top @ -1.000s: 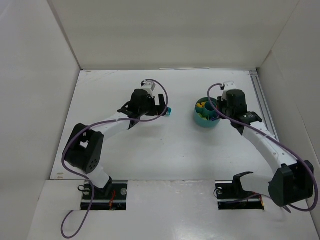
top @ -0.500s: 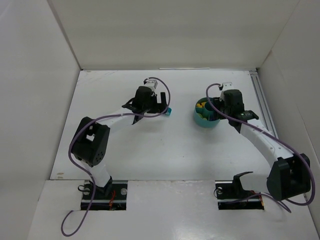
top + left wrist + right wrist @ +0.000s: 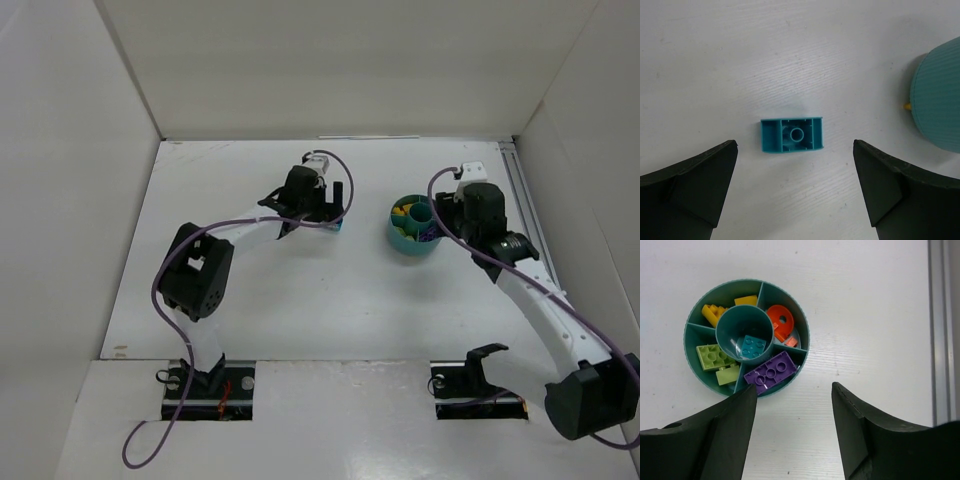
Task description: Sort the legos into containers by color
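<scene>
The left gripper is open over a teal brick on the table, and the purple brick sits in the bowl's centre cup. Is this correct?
Not fully. The right wrist view shows the purple brick in an outer compartment of the bowl; the centre cup holds a teal brick. The left gripper is indeed open over the loose teal brick on the table.

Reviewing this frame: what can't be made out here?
Top external: teal brick nearly hidden beneath left gripper; bowl contents too small to count.
Left wrist: bowl cut off by right edge; yellow speck at its base unidentifiable.
Right wrist: orange-red pieces overlap; count unclear.
</scene>
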{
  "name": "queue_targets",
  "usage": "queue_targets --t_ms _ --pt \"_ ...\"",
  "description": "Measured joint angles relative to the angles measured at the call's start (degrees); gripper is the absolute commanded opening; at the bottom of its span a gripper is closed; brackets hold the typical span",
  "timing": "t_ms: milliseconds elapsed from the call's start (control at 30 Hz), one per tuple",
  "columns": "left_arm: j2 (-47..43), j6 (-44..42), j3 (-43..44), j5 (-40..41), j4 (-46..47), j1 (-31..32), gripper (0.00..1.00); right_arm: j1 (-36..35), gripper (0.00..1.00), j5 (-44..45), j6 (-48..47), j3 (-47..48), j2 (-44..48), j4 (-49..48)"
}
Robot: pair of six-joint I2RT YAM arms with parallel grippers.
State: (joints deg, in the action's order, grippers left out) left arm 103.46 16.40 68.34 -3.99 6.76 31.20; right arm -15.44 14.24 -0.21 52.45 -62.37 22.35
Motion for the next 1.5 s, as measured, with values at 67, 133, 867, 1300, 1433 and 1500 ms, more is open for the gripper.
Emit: queue_targets --t_ms 67,133,867,1300,1433,1500 --pt "2.3 -0.7 2.1 0.5 -0.7 0.2 1.0 0.0 0.68 1.1 -0.1 0.0 2.0 0.6" --pt "4.5 -1.3 3.8 1.6 -1.6 0.5 1.0 0.0 0.68 2.1 -0.2 0.0 3.6 1.4" --pt "12.4 -4.1 9.8 8.5 -7.7 4.1 0.49 0.0 0.68 5.1 -0.7 -1.3 5.7 4.3" --pt "-16.5 -21.0 -19.2 -11.7 13.7 7.0 0.47 2.2 0.75 -20.3 -6.5 0.7 6.1 6.5" --pt "-24.3 -25.6 -20.3 -23.2 20.1 7.5 0.47 2.8 0.75 -38.8 -7.2 1.2 4.8 2.4" --pt "-25.7 -26.9 -20.3 -26.3 21.9 8.3 0.47 2.6 0.75 -46.6 -5.9 1.2 3.4 -0.6"
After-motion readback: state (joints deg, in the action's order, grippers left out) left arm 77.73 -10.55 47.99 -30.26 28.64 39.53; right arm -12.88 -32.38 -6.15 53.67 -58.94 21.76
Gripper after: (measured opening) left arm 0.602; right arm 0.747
